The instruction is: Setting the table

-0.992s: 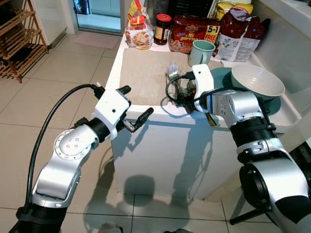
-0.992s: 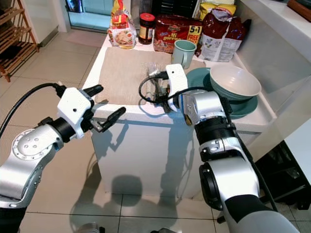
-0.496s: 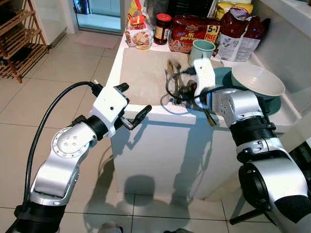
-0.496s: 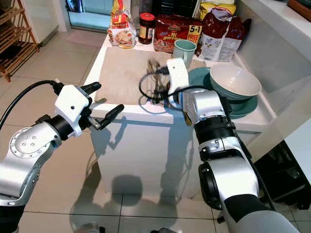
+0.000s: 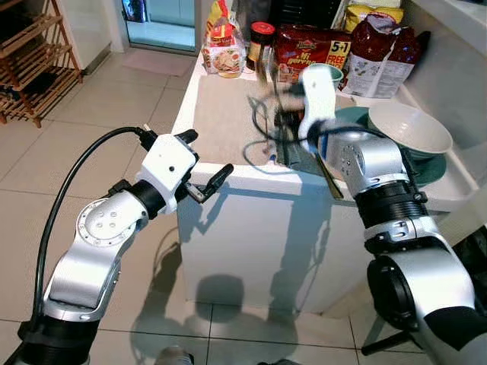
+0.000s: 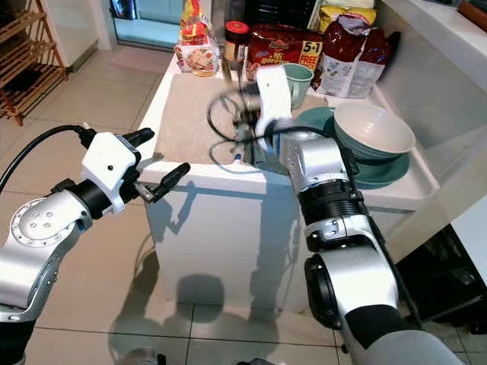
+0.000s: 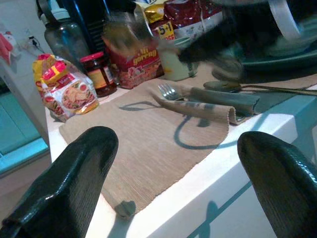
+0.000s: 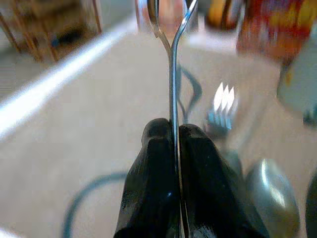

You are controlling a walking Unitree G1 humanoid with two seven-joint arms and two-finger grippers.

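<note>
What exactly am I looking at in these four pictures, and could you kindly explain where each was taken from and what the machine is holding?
This is a humanoid robot with two silver arms, each ending in a two-fingered black end effector. The two wide pictures come from its head cameras, looking down at a white counter. The other two come from a camera on each wrist, looking along the fingers.

On the counter lie a beige placemat, a fork, a mug, a bowl stacked on a teal plate, a jar and food packets.

The right end effector is shut on two thin metal utensils, raised above the placemat. The left end effector hovers open by the counter's edge.
</note>
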